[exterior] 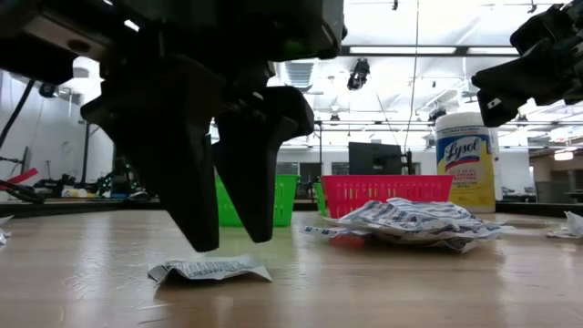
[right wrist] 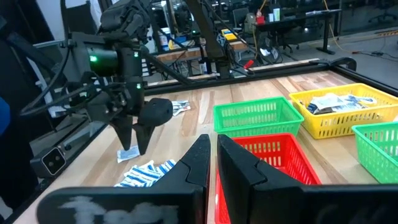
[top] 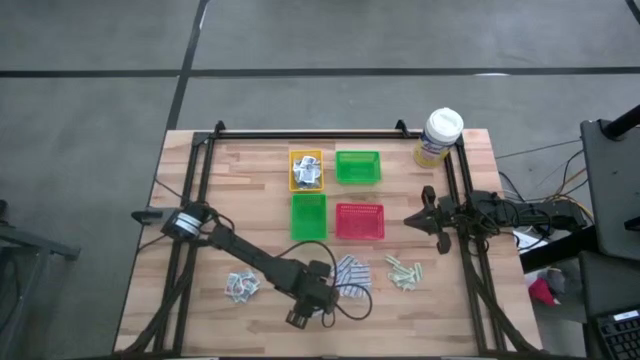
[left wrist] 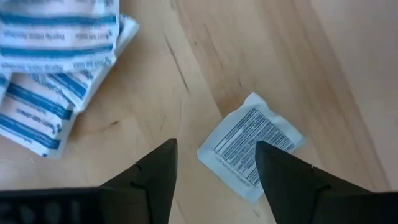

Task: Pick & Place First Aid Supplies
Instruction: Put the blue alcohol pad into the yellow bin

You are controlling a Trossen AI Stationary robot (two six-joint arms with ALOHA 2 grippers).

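I have the left hand [left wrist: 214, 180] hanging over a single white-grey sachet [left wrist: 252, 144] on the table [top: 200, 310], fingers spread wide and empty, tips just above the wood. The sachet lies flat near the front edge, just beside the pile of blue-and-white pads [top: 352, 272]. The right hand [right wrist: 211, 163] waits near the red tray [top: 359, 221], fingers almost together, holding nothing.

Risks as I judge them:
- The sachet is thin and flat; fingers closing on it may slide over the foil and come up empty, or push it along the wood.
- In the left wrist view the sachet sits under one finger [left wrist: 292, 180] more than between the two, so a straight descent could pin a corner instead of straddling it.
- The pads are close; a drift that way could snag one.

View notes: the low view shows the gap between fingertips and sachet [exterior: 210, 269], and that its edges curl up slightly, which the high view hides under the arm. Only the high view shows the full layout: yellow tray [top: 306, 169] already holding sachets, pale green strips [top: 403, 270], and more packets [top: 241, 287] to the left.
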